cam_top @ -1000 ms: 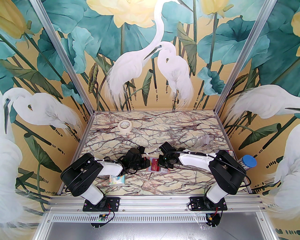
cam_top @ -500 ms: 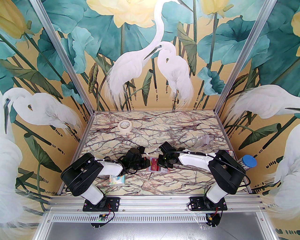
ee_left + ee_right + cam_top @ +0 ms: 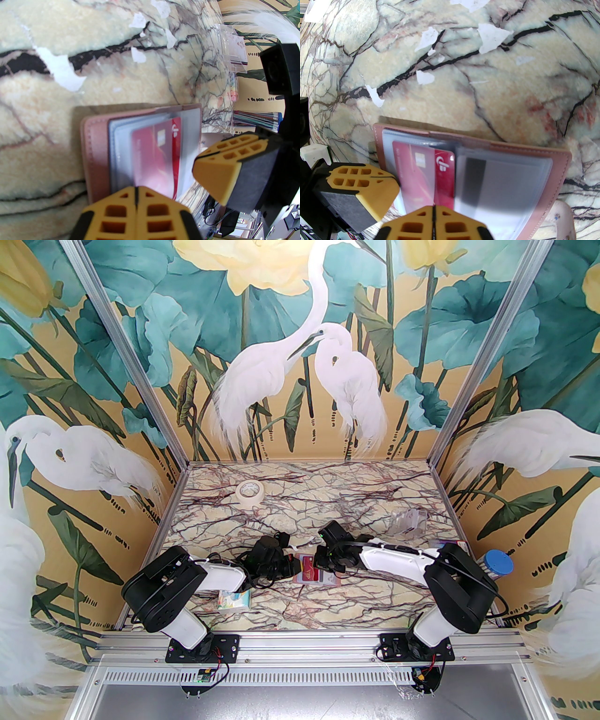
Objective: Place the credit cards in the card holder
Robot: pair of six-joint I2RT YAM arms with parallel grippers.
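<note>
We noted red card [image 3: 443, 178] partly inside card holder [image 3: 557, 168]; left gripper [image 3: 136, 194], right gripper [image 3: 433, 208] both closed at its edge, grasp unclear.

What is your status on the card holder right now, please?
Left gripper shut, right gripper shut, both tips at the open card holder. Red card partly inside a clear sleeve. Tape roll and clear box well away.
</note>
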